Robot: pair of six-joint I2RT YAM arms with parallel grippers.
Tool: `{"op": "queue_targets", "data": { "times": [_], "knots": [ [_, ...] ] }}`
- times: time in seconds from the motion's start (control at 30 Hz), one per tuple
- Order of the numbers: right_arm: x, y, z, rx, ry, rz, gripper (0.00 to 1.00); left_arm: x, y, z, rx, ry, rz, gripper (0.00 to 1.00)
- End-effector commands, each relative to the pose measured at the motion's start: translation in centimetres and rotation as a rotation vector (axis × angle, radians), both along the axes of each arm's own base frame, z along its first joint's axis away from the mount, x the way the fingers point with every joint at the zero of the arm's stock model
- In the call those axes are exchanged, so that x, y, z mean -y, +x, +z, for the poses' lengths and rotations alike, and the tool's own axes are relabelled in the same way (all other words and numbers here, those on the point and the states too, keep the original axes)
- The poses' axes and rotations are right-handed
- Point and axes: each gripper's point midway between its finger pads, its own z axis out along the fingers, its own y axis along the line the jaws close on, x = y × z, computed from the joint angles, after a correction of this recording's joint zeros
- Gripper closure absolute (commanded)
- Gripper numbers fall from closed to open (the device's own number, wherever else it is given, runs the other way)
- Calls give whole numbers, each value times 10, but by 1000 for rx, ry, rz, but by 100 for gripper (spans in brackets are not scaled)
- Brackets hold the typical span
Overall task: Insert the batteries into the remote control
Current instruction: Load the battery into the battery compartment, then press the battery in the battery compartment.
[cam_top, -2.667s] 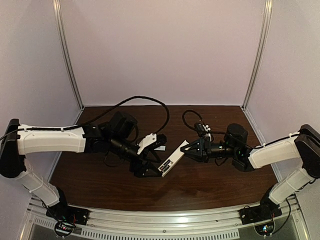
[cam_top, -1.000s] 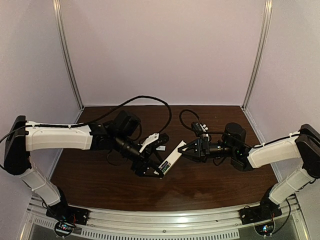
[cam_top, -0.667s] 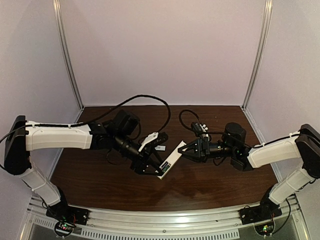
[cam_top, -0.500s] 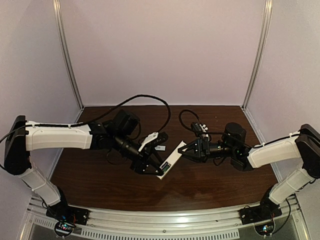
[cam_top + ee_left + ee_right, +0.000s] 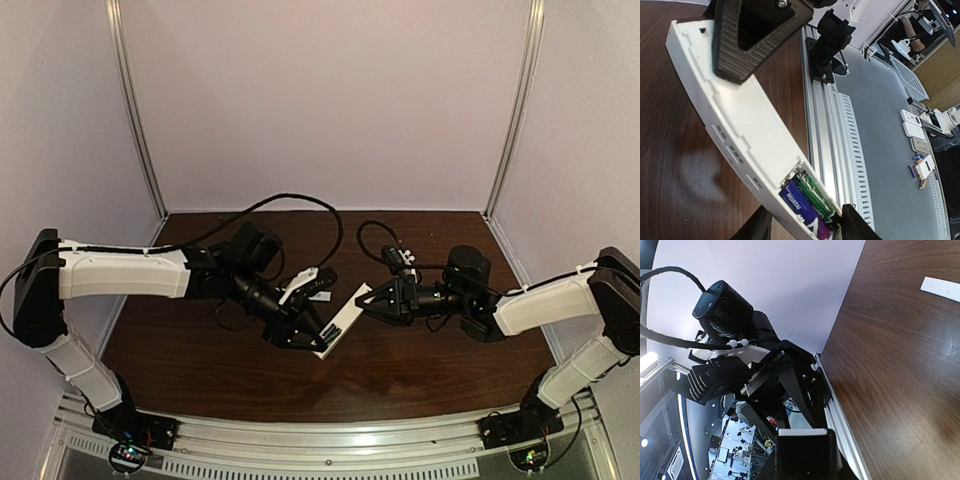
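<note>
The white remote control (image 5: 343, 318) is held in the air between both grippers, tilted over the table. My left gripper (image 5: 316, 341) is shut on its lower end and my right gripper (image 5: 366, 303) is shut on its upper end. In the left wrist view the remote (image 5: 735, 115) shows an open compartment at its near end. A bluish-purple battery (image 5: 799, 205) and a green-labelled battery (image 5: 818, 196) lie side by side in it, between my left gripper's fingers (image 5: 805, 227). In the right wrist view only the remote's white end (image 5: 802, 431) shows at my right gripper (image 5: 802, 440).
A thin flat white strip (image 5: 941, 289) lies on the dark wooden table (image 5: 420, 360) in the right wrist view. A metal rail (image 5: 320, 440) runs along the near edge. Pale walls stand at the back and sides.
Both grippers have stayed shut on the remote. The left arm has pushed in slightly and the remote has shifted a little to the left.
</note>
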Motion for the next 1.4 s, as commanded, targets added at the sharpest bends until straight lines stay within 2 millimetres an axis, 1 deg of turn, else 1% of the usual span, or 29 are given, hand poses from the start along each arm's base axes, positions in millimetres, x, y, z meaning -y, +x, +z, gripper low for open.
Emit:
{"op": "queue_targets", "data": {
  "times": [0.0, 0.23, 0.4, 0.53, 0.57, 0.63, 0.67, 0.77, 0.83, 0.97, 1.03, 1.1, 1.23, 1.3, 1.37],
  "knots": [
    [-9, -5, 28, 68, 70, 45, 100, 9, 8, 4, 25, -35, -11, 52],
    [-9, -8, 33, 87, 78, 53, 100, 13, 5, -3, -35, -26, -29, 61],
    [-9, -9, 36, 107, 79, 55, 100, 16, 5, -12, -103, 10, -15, 63],
    [-9, -9, 35, 107, 73, 51, 100, 15, 7, -14, -101, 24, 2, 64],
    [-9, -8, 33, 105, 67, 47, 100, 15, 8, -14, -97, 26, 7, 63],
    [-9, -7, 29, 100, 50, 40, 100, 15, 11, -13, -86, 27, 22, 52],
    [-9, -6, 28, 99, 41, 35, 100, 16, 13, -11, -80, 23, 33, 49],
    [-9, -4, 24, 114, 9, 24, 100, 21, 15, -3, -88, -3, 42, 46],
    [-9, -3, 22, 123, -5, 19, 100, 24, 13, 3, -106, -29, 35, 46],
    [-9, -4, 24, 127, -2, 23, 100, 27, 18, 3, -122, -34, 65, 49],
    [-9, -4, 25, 130, 0, 25, 100, 27, 19, 1, -134, -29, 79, 53],
    [-9, -5, 26, 133, 2, 28, 100, 26, 20, -4, -150, -20, 90, 57],
    [-8, -7, 30, 148, 11, 33, 100, 20, 30, -17, -191, 9, 133, 69],
    [-7, -8, 33, 153, 19, 35, 100, 18, 33, -23, -192, 31, 149, 70],
    [-6, -8, 36, 159, 26, 34, 100, 17, 33, -23, -194, 28, 148, 70]
  ]
}}
